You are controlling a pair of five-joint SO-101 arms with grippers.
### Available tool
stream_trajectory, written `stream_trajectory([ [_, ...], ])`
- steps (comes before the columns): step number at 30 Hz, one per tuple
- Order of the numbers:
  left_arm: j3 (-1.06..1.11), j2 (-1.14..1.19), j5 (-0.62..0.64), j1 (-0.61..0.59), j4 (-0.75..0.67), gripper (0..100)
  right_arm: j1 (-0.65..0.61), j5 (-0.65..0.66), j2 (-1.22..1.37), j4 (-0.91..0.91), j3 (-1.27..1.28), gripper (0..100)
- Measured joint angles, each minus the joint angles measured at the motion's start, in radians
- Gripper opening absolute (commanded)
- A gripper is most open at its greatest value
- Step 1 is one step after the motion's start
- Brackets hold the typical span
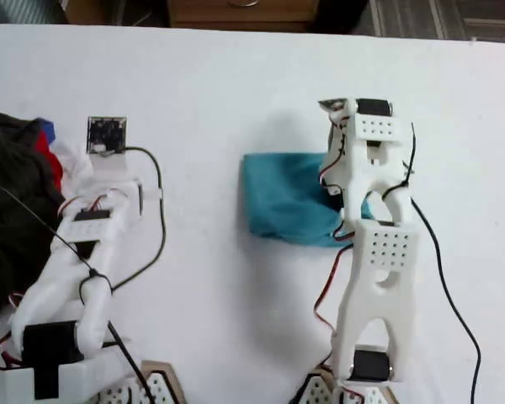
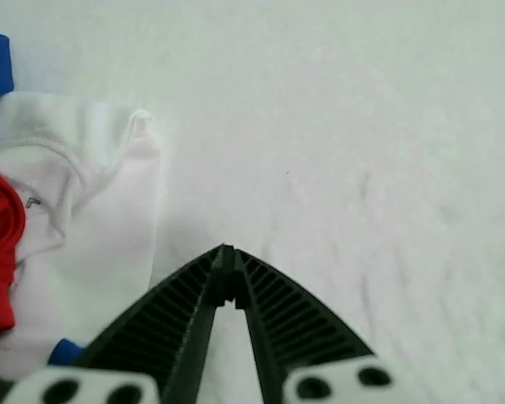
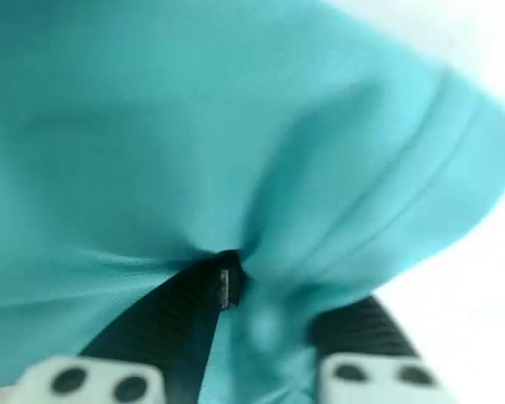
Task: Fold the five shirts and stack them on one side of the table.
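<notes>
Fingers of right gripper point(image 3: 227, 290) are pinched onto a bunched fold of teal shirt point(image 3: 151, 126), with cloth crowding both sides. From the high view, the teal shirt point(image 1: 282, 198) lies folded near table centre, right arm point(image 1: 374, 252) over its 3 o'clock edge. Left gripper point(image 2: 227, 273) is closed, empty, over bare table point(image 2: 362, 126). White shirt point(image 2: 93, 219) sits just beside it toward 9 o'clock, part of the heap point(image 1: 17, 202) at the table's 9 o'clock edge.
</notes>
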Motion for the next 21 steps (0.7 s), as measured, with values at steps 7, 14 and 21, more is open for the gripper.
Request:
stream_trajectory([
  [7,0.000,0.000,0.000,0.000,0.000,3,0.049,0.104,0.003,0.000,-0.132,2.0],
  [14,0.000,0.000,0.000,0.002,0.000,3,0.230,0.275,0.048,-0.032,-0.470,2.0],
  [21,0.000,0.000,0.000,0.002,0.000,3,0.336,0.336,0.140,-0.204,-0.575,2.0],
])
